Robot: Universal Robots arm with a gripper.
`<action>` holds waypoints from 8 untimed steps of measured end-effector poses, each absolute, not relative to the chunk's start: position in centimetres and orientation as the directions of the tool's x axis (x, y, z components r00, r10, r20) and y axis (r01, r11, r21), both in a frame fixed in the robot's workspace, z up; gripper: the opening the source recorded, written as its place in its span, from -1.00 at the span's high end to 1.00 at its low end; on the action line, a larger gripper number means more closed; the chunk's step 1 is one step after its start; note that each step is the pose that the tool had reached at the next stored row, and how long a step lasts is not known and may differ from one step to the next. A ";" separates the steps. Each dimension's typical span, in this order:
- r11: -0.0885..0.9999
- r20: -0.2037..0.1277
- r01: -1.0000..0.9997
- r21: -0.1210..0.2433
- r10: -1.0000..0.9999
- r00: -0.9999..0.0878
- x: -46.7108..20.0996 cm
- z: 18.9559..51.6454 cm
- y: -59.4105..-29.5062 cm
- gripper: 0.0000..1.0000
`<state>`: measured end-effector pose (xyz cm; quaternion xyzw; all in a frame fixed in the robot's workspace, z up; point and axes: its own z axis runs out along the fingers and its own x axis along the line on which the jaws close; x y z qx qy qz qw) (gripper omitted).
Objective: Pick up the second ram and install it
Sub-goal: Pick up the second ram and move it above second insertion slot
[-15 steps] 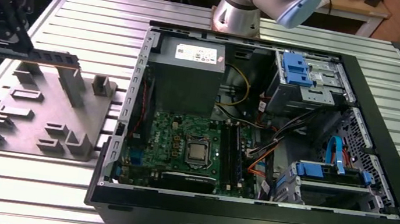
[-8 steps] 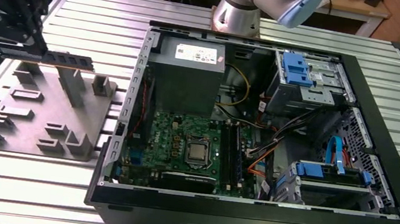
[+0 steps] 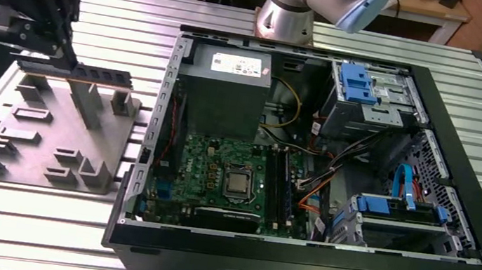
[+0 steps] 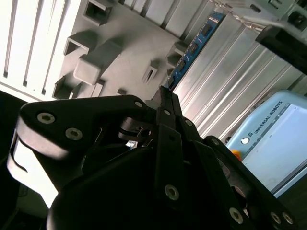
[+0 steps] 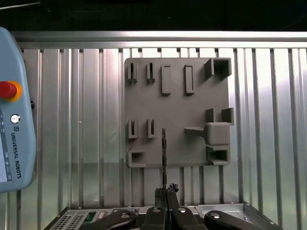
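Observation:
In the exterior view my gripper [image 3: 61, 61] hangs over the far end of the grey fixture [image 3: 50, 144], on the exterior view's left. It is shut on the second ram [image 3: 89, 73], a dark strip with chips held level well above the fixture's posts. In the first wrist view the ram [image 5: 164, 153] shows edge-on, running out from the closed fingertips [image 5: 169, 203] across the fixture's [image 5: 177, 86] near edge. In the second wrist view the ram's blue-edged side [image 4: 192, 48] sticks out past my gripper [image 4: 165, 93] towards the fixture [image 4: 115, 43].
The open computer case [image 3: 457, 208] lies on the exterior view's right, with the green motherboard [image 3: 217, 167] and its long black slots [image 3: 279, 183] inside. The arm's base [image 3: 287, 10] stands behind the case. A teach pendant [image 5: 14, 110] lies on the slatted aluminium table [image 3: 20, 231].

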<state>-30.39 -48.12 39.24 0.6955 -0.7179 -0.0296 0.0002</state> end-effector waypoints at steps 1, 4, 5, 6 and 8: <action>0.031 -0.041 -0.999 0.043 -0.999 -0.033 -30.1 39.2 -48.1 0.84; 0.031 -0.041 -0.999 0.043 -0.999 -0.033 -29.2 39.2 -48.1 0.84; 0.031 -0.041 -0.999 0.043 -0.999 -0.033 -28.9 39.2 -48.1 0.84; 0.031 -0.041 -0.999 0.043 -0.999 -0.033 -28.6 39.2 -48.1 0.84; 0.031 -0.041 -0.999 0.043 -0.999 -0.033 -28.1 39.2 -48.1 0.84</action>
